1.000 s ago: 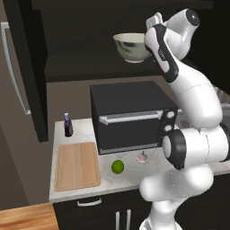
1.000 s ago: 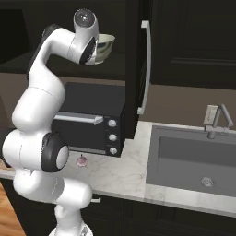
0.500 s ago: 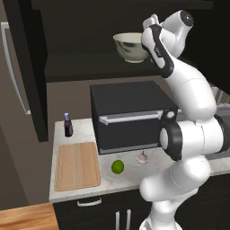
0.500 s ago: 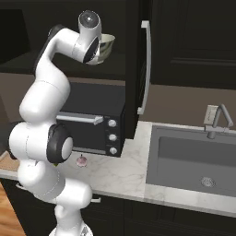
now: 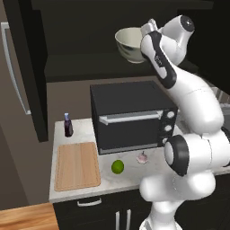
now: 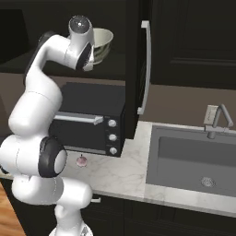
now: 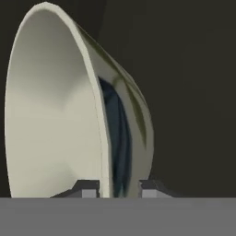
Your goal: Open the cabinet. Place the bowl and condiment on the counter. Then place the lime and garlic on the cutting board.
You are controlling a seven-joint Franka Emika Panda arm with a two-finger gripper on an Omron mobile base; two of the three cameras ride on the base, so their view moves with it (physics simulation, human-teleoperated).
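A dark kitchen is seen, with a white marble desk [image 5: 76,194] below a tall black cabinet [image 5: 27,67] whose doors stand open; one open door with its long silver handle is seen at the far left of the left base view, the other in the middle of the right base view. At the left end of the desk the condiment [image 5: 68,125] stands upright near the wall, just behind the cutting board [image 5: 77,165], which lies flat and bare. To the right of the board the lime [image 5: 117,167] rests on the desk, in front of a black toaster oven [image 5: 132,117]. A little further right the garlic [image 5: 143,158] lies, also in front of the oven and apart from the lime. A grey sink [image 6: 196,161] with a faucet is set into the desk at the right side.

Up on the cabinet shelf, above the oven, the bowl [image 5: 129,44] is found. The gripper [image 7: 119,190] is brought to its right side. In the hand view the jaws are narrowed on the bowl's rim: one fingertip [image 7: 86,188] is placed inside the wall, the other outside, with the rim between them.
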